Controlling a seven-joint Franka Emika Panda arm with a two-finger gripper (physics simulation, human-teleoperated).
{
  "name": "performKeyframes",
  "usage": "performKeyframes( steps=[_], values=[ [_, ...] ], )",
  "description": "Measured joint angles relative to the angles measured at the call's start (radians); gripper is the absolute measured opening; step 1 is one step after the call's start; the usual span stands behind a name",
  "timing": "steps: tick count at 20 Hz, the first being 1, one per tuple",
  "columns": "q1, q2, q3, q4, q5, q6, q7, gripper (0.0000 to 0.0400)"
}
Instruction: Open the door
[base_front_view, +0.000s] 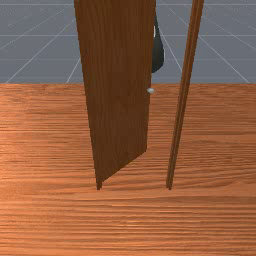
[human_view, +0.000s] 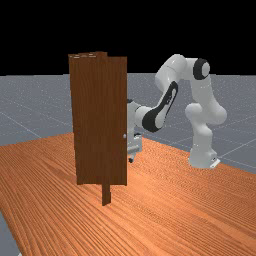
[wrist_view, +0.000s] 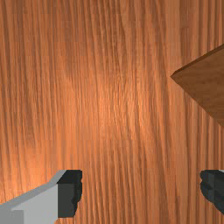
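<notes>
The brown door (base_front_view: 117, 90) stands partly open in the front view, its free edge swung back toward the arm. A small pale knob (base_front_view: 151, 90) sits at that edge. In the far view the gripper (human_view: 132, 155) hangs just past the free edge of the door (human_view: 100, 120), low beside the knob (human_view: 124, 136), with part of the hand hidden behind the panel. Wide apart, the two fingers of the gripper (wrist_view: 141, 189) have nothing between them in the wrist view. A corner of the door (wrist_view: 203, 83) lies off to one finger's side, away from the fingertips.
The door frame's slim post (base_front_view: 183, 100) rises at the front view's right, with a gap between it and the door. Another post foot (human_view: 106, 194) meets the wooden table (human_view: 165, 210). The arm (human_view: 172, 95) reaches in from the far view's right.
</notes>
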Motion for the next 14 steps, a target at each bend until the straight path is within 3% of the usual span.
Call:
performKeyframes(
  steps=[1, 2, 4, 7, 8, 9, 10, 11, 12, 13, 14],
  values=[
    [0.0, 0.0, 0.0, 0.0, 0.0, 0.0, 0.0, 0.0243],
    [0.0, 0.0, 0.0, 0.0, 0.0, 0.0, 0.0, 0.0148],
    [0.0, 0.0, 0.0, 0.0, 0.0, 0.0, 0.0, 0.0054],
    [0.019, -0.013, -0.017, -0.016, -0.045, 0.001, 0.039, 0.0012],
    [-0.005, -0.042, 0.006, -0.062, -0.011, 0.022, -0.054, 0.0007],
    [0.033, -0.086, -0.029, -0.129, -0.098, 0.037, 0.08, 0.0004],
    [0.007, -0.163, -0.009, -0.253, -0.028, 0.123, 0.016, 0.0003],
    [0.007, -0.246, -0.012, -0.371, -0.04, 0.167, 0.023, 0.0002],
    [-0.002, -0.315, -0.01, -0.451, 0.056, 0.132, -0.07, 0.0001],
    [0.002, -0.388, -0.015, -0.542, -0.048, 0.153, 0.109, 0.0001],
    [-0.002, -0.436, -0.014, -0.599, -0.054, 0.162, 0.111, 0.0]
  ],
)
